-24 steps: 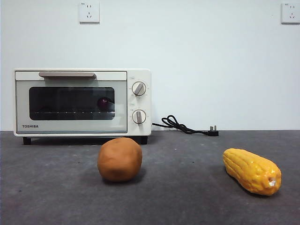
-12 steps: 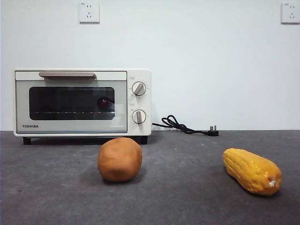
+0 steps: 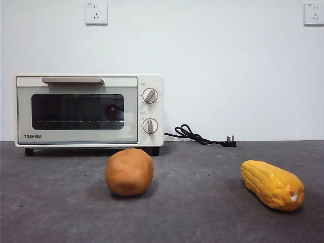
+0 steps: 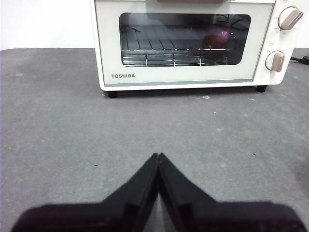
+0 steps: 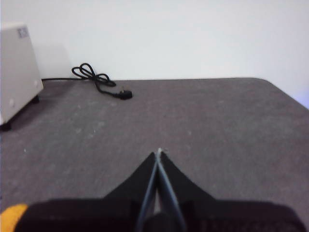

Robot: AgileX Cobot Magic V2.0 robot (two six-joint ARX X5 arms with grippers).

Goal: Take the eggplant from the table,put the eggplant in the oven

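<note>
1. The oven (image 3: pixel 88 110) is seen at the back left of the table (image 3: pixel 202 212), against the white wall, with its glass door closed.
2. Inside the oven, the eggplant (image 4: pixel 217 39) is seen through the glass, resting on the wire rack (image 4: pixel 164 50) toward the end nearest the two knobs (image 3: pixel 150 111).
3. In front of the oven, an orange-brown lump (image 3: pixel 129 172) is set on the table, and a yellow corn cob (image 3: pixel 272 185) is laid well apart from it on the other side.
4. A black power cord (image 3: pixel 195 135) with its plug is left lying on the table beside the oven.
5. The left gripper (image 4: pixel 158 157) is held low over the bare table, facing the oven door and well apart from it; the eggplant is separated from it by the closed glass.
6. Its jaws are pressed together at the tips, and nothing is held between them.
7. The right gripper (image 5: pixel 159 153) is pointed across the table toward the cord, with the oven's side wall off to one edge; its jaws are likewise closed on nothing, and the eggplant is not visible in that view.
</note>
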